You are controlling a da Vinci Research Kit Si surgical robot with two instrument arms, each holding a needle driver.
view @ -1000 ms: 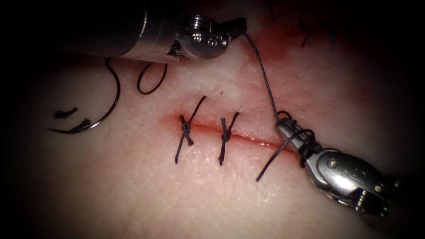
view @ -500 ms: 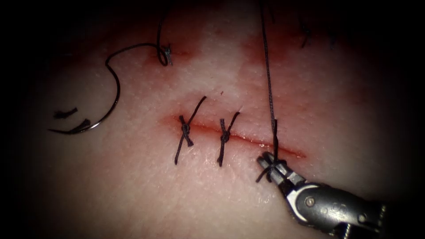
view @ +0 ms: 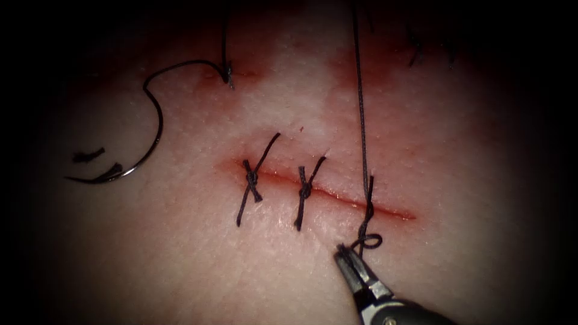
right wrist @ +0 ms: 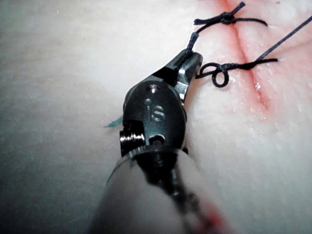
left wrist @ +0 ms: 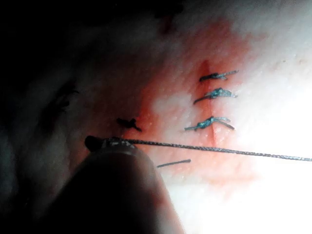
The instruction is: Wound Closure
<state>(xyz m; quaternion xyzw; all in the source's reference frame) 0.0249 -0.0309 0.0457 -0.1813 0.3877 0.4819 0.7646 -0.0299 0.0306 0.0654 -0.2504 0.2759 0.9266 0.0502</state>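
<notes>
The right arm's small steel needle driver (view: 346, 256) is reaching in at the near edge of the pale pork tissue (view: 180, 253), its jaws pinched together on the short end of the dark braided thread (view: 363, 150); the right wrist view is showing the same closed grip (right wrist: 187, 63), with a small open loop of thread (right wrist: 220, 77) lying on the tissue just beside the tips. In the endoscope view that loop (view: 368, 241) is sitting just beyond the tips, touching the tissue on the near side of the thin red cut (view: 337, 195), and the twisted thread is rising from it across the cut and running taut away from the right tool toward the far dark edge. In the left wrist view the left arm's tool (left wrist: 105, 144) is showing as a dark rounded shape with the taut thread (left wrist: 219, 149) coming off its tip; I cannot tell how its jaws are standing. Beyond the right tool's tips and to the endoscope view's left, two finished dark knotted stitches (view: 251, 177) (view: 306, 189) are crossing the cut side by side. Farther off, well apart to the left of the cut, the thin curved steel needle (view: 141, 159) is lying flat on the tissue, held by nothing and not in the tissue, with thread trailing from its end toward a red-stained spot (view: 232, 75) at the far side. Two short cut ends of thread (view: 89, 155) are lying just beside the needle's tip.
</notes>
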